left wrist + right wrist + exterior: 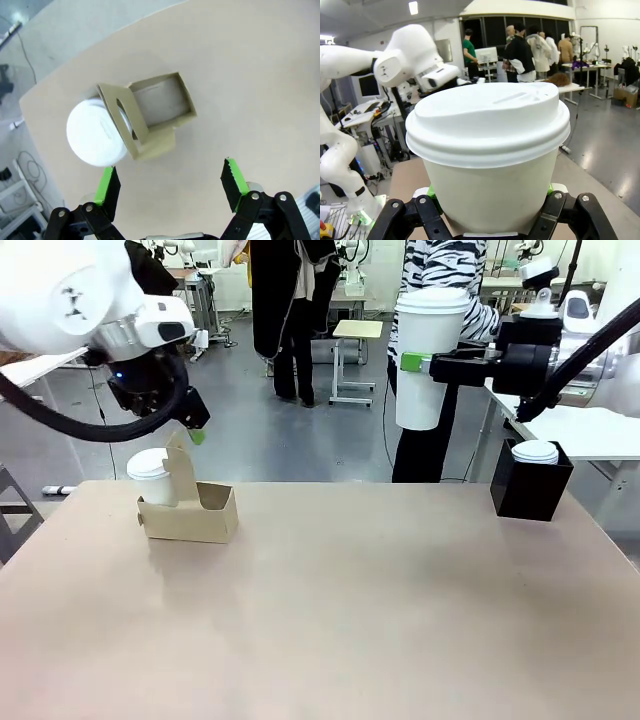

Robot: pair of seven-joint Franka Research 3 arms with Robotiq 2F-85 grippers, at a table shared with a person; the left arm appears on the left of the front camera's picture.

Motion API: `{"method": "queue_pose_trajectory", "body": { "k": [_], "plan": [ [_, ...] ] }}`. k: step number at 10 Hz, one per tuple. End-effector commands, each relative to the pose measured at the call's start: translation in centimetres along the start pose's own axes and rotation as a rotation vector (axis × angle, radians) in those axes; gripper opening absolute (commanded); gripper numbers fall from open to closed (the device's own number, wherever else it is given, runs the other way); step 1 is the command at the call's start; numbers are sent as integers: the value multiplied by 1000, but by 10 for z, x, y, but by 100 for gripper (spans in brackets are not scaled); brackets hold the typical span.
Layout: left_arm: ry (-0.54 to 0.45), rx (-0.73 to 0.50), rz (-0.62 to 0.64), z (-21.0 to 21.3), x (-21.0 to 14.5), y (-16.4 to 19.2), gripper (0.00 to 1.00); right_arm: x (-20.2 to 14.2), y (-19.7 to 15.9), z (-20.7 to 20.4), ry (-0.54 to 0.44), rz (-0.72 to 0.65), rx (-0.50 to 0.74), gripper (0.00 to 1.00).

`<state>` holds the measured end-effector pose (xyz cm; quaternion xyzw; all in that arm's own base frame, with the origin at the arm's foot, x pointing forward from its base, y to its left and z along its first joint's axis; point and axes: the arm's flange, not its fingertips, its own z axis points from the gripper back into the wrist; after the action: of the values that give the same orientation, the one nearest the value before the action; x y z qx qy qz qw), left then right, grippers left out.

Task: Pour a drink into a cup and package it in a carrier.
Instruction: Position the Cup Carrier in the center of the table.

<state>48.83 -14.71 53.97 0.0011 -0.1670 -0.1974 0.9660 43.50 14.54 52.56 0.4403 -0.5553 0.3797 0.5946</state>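
Working over the tan table: held cup, lidded, hangs high at one o'clock past the far edge, right gripper pinching its waist. Carrier sits at ten o'clock, with a lidded seated cup at its handle panel's nine o'clock and the three o'clock slot vacant. Left gripper hovers over it, jaws spread, nothing between. Judgement: travel level (lid seal unproven), centre over the vacant slot, lower straight, release once seated.

Matt brown cardboard carrier; smooth white paper cup, plastic lid; matt tabletop.
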Motion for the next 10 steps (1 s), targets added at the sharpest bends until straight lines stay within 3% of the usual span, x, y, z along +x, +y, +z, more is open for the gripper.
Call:
{"method": "queue_pose_trajectory", "body": {
  "k": [1, 4, 5, 6, 10],
  "plan": [
    [56, 36, 66, -10, 26, 4, 100, 4, -1, -3, -8, 4, 8, 80],
    [75, 59, 120, -29, 37, 18, 100, 4, -1, -3, -8, 4, 8, 80],
    [125, 35, 79, -22, 31, 15, 100, 4, -1, -3, -8, 4, 8, 80],
    [65, 22, 90, -35, 33, 19, 100, 4, -1, -3, -8, 4, 8, 80],
    [102, 3, 115, -43, 37, 26, 100, 4, -1, -3, -8, 4, 8, 80]
  ]
}}
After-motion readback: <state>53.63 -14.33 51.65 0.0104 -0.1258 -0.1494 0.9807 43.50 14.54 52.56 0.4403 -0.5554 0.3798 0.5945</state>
